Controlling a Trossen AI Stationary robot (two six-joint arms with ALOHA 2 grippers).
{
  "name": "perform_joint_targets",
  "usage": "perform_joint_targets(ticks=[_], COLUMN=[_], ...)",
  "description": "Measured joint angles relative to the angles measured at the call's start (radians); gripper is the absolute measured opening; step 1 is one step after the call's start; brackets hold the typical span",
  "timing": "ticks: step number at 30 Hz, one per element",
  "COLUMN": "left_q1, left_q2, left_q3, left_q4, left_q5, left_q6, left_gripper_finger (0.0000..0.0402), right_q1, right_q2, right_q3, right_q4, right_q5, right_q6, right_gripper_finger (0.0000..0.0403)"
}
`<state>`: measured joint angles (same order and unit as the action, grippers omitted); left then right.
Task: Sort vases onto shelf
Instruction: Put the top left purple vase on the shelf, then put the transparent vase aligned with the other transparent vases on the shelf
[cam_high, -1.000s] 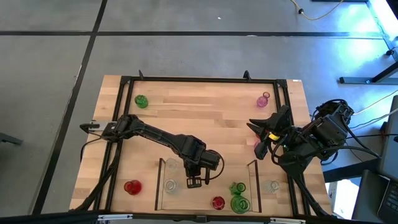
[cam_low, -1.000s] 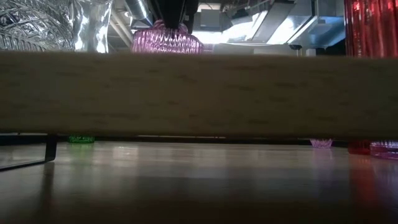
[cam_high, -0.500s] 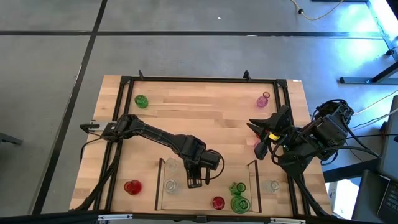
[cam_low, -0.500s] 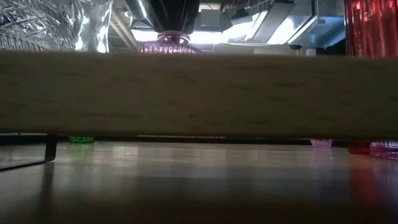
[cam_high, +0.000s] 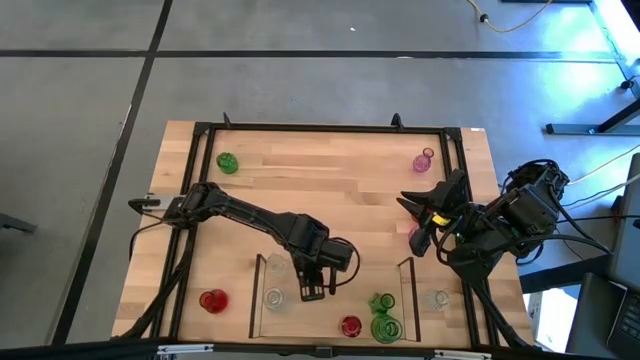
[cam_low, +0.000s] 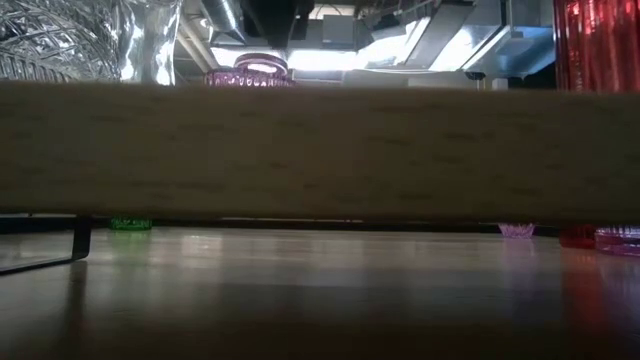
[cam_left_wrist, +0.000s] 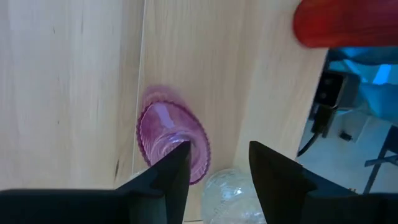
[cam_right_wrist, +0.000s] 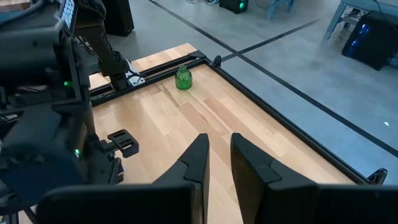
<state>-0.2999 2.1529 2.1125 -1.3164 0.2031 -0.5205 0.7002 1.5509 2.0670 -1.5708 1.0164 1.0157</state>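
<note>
I count three green vases (cam_high: 228, 162), three red vases (cam_high: 212, 300), three pink vases (cam_high: 424, 160), three clear vases (cam_high: 274, 297) as far as I can tell, one shelf (cam_high: 254, 300), two arms (cam_high: 250, 213) on my rig

This looks like a robotics lab or test workshop rather than a home. A light wood surface (cam_high: 330, 200) framed in black metal rails (cam_high: 330, 128) stands alone on a bare grey concrete floor (cam_high: 300, 60) marked with dark straight lines (cam_high: 155, 45). Two dark robot arms are mounted at its sides, the right arm (cam_high: 500, 222) trailing bundles of loose cables. A cable (cam_high: 515, 20) lies across the floor, and the foot of a metal stand (cam_high: 595, 125) shows near the edge. The right wrist view shows black equipment cases (cam_right_wrist: 376, 40) on the floor beyond the surface, under cold bluish light.
</note>
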Motion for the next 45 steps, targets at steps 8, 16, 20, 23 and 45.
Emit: perform_joint_targets(ticks=[8, 16, 20, 23, 45], left_q1=[0.012, 0.067, 0.081, 0.072, -0.316], left_q2=[-0.001, -0.035, -0.128, -0.222, -0.401], left_q3=[0.066, 0.194, 0.226, 0.214, 0.211], left_q4=[-0.049, -0.197, -0.209, -0.200, -0.173], left_q5=[-0.085, -0.263, -0.371, -0.457, -0.908], left_q6=[-0.020, -0.068, -0.109, -0.191, -0.336], left_gripper_finger=[0.0155, 0.0155, 0.0155, 0.0155, 0.0155], right_q1=[0.000, 0.000, 0.000, 0.001, 0.336], right_q2=[0.000, 0.000, 0.000, 0.000, -0.056], right_q3=[0.000, 0.000, 0.000, 0.000, -0.390], right_q4=[0.000, 0.000, 0.000, 0.000, -0.001], right_q5=[0.001, 0.000, -0.017, -0.058, -0.725], right_q6=[0.000, 0.000, 0.000, 0.006, 0.916], right_gripper_finger=[0.0050, 0.0050, 0.0050, 0.0050, 0.0050])
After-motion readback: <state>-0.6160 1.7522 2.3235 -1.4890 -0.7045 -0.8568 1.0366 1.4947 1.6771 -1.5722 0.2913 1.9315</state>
